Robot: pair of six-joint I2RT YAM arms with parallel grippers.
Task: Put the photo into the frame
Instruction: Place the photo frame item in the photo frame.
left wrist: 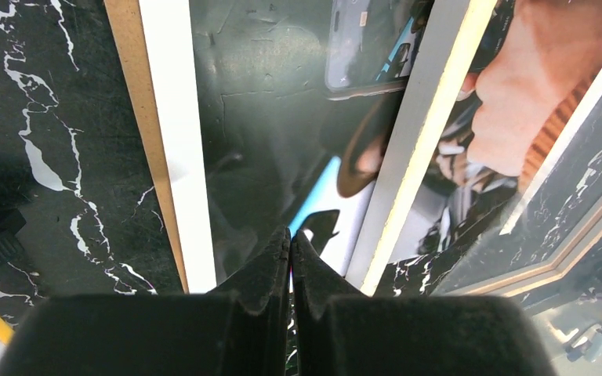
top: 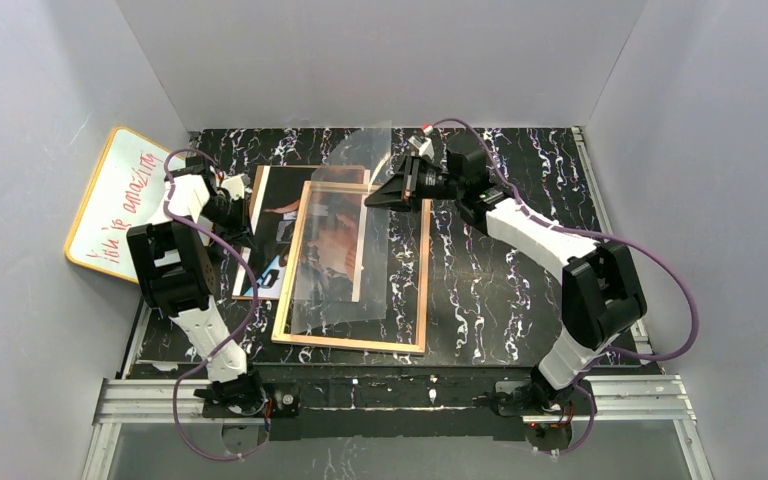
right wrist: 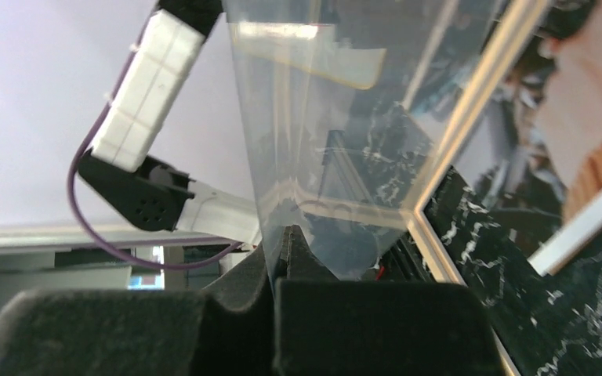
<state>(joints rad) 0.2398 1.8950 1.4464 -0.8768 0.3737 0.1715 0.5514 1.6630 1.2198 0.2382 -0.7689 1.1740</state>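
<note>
The frame (top: 350,343) lies in the middle of the table with its tan wood reverse up. The photo (top: 278,205), dark with reddish-orange tones, lies face up partly under the frame and sticks out to its left. It rests on a brown backing board (left wrist: 135,117). My left gripper (top: 243,213) is shut, its tips (left wrist: 291,239) just over the photo (left wrist: 282,117) beside the frame's left bar (left wrist: 407,157). My right gripper (top: 372,198) is shut on a clear sheet (top: 360,160) and holds it raised over the frame. The sheet (right wrist: 337,117) hangs down from the jaws (right wrist: 286,235).
An orange-rimmed whiteboard (top: 120,205) with red handwriting leans against the left wall. The table top (top: 500,270) is black marble-patterned, with grey walls on three sides and a metal rail (top: 390,395) at the near edge.
</note>
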